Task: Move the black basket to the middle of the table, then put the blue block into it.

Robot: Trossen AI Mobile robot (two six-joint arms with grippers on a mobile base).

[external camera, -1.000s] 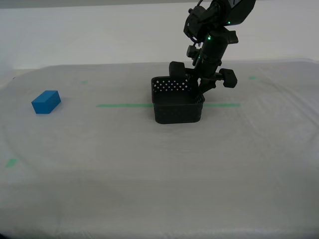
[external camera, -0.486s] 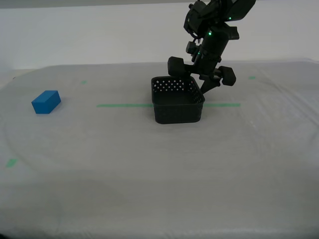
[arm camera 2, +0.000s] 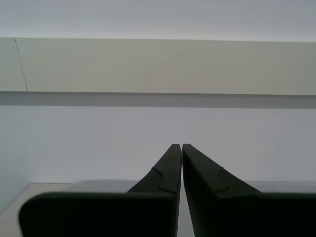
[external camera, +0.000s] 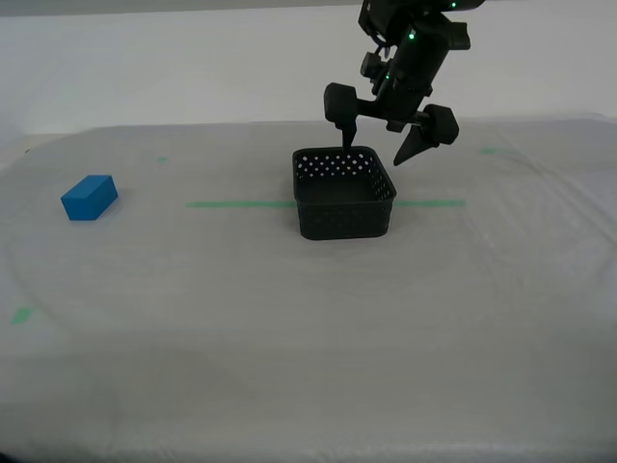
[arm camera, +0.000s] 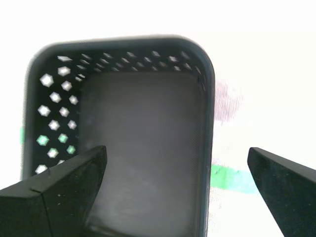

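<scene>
The black basket (external camera: 343, 207) stands upright on the table (external camera: 289, 328), across the green tape line (external camera: 236, 204), near the middle of the exterior view. My first gripper (external camera: 374, 151) hovers open just above its far rim, touching nothing. In the first wrist view the basket (arm camera: 143, 128) lies empty below the first gripper (arm camera: 176, 152), one finger over the inside and the other outside the wall. The blue block (external camera: 89, 197) lies alone at the exterior view's left. My second gripper (arm camera 2: 181, 146) is shut on nothing and faces a pale wall.
Small green tape marks (external camera: 21, 314) dot the sheeting near the exterior view's left edge and at the back. A white wall rises behind the table. Bare sheeting stretches between the block and the basket.
My first gripper has risen out of the basket's wall area and now hangs above the rim, still spread. The basket and the blue block have stayed put.
</scene>
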